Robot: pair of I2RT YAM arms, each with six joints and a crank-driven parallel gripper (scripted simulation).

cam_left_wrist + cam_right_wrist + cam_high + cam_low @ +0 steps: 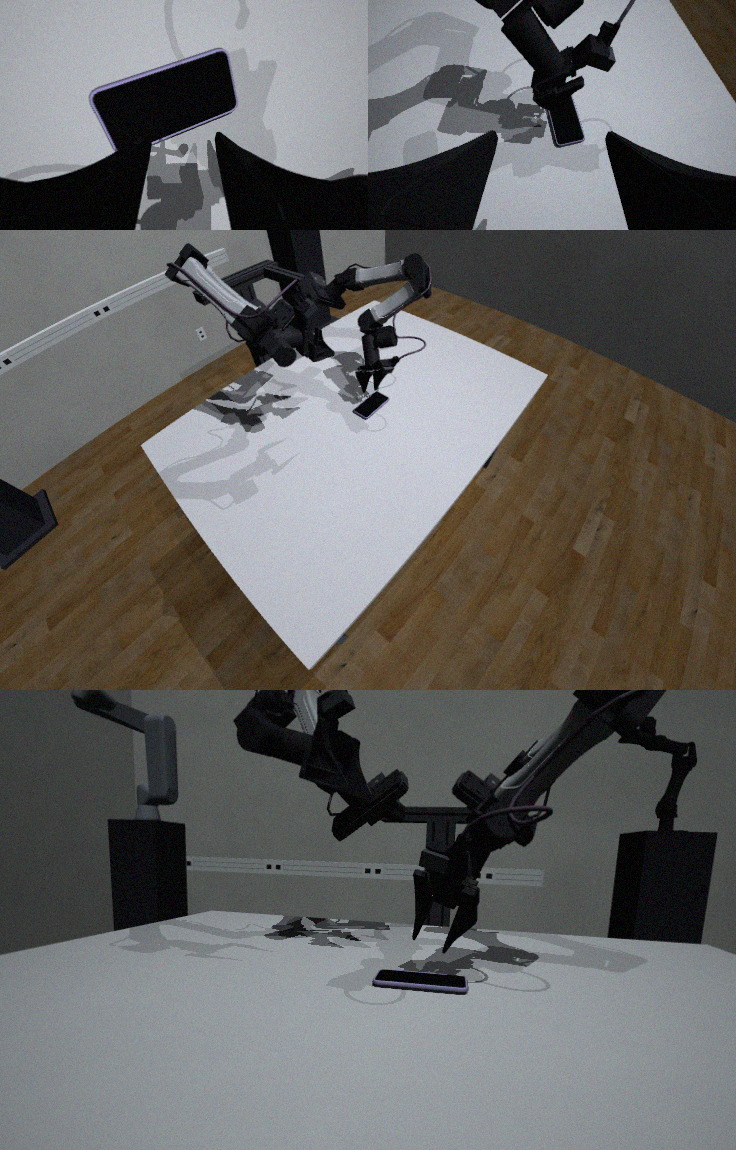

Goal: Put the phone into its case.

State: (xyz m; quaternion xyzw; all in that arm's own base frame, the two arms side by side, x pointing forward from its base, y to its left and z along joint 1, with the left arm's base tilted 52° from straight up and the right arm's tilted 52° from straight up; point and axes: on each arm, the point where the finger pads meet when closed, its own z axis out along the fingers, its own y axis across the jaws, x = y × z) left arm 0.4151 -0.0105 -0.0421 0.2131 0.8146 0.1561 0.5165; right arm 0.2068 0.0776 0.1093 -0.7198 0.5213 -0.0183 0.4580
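Note:
The black phone lies flat, screen up, inside its lavender case. The case rim shows along the sides in view; the left finger hides one corner in the left wrist view. No raised edge is visible, but the exact fit is too small to tell. My left gripper is partly open and empty, above the table at the phone's robot-side long edge, not touching it. My right gripper is wide open and empty, held back high above the table, away from the phone.
The white table carries arm shadows around the phone. The left arm's wrist hangs over the area behind the phone in the right wrist view. Black pedestals stand beyond the table.

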